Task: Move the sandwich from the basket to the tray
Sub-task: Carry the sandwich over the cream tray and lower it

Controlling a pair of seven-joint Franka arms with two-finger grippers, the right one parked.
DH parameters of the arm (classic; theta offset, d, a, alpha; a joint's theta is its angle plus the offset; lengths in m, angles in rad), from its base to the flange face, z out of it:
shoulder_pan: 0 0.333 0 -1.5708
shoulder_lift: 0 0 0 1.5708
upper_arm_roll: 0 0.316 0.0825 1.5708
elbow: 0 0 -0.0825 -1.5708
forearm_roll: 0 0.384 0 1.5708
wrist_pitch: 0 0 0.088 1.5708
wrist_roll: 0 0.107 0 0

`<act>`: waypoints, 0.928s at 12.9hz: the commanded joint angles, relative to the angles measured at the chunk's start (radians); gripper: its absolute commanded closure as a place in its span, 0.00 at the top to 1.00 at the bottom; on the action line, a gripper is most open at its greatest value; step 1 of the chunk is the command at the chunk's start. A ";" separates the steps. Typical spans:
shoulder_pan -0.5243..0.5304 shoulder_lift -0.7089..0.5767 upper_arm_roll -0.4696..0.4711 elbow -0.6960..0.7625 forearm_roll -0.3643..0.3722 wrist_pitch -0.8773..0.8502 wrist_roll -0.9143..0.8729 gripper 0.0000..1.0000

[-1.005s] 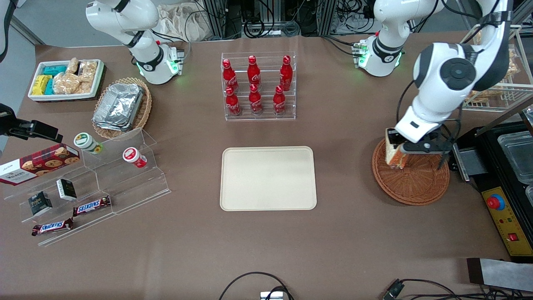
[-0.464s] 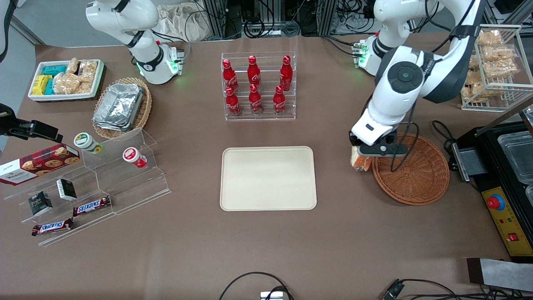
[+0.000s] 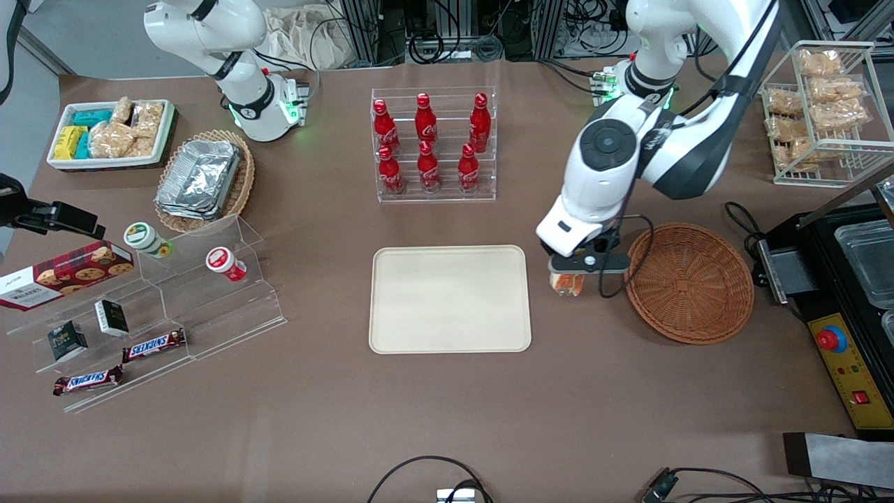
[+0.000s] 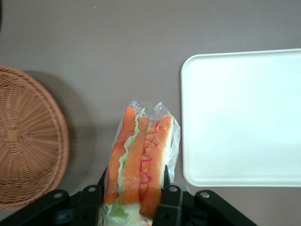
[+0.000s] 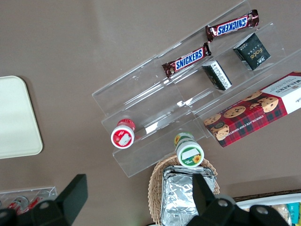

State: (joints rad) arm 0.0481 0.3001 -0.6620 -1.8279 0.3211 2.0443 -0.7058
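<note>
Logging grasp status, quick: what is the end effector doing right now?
Left end effector: closed on the sandwich, above the table between basket and tray.

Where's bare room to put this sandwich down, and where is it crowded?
The gripper, shut on the wrapped triangular sandwich, hangs over bare table between the round reddish-brown wicker basket and the flat cream-beige tray. The whole tray is bare. Crowded: the clear rack of red bottles, farther from the front camera than the tray.
</note>
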 commanded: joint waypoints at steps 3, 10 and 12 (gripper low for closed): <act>-0.109 0.207 -0.001 0.189 0.133 -0.042 -0.101 0.41; -0.168 0.373 0.004 0.312 0.187 -0.030 -0.173 0.42; -0.171 0.399 0.005 0.331 0.188 -0.030 -0.173 0.42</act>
State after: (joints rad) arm -0.1029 0.6590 -0.6594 -1.5560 0.4856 2.0390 -0.8527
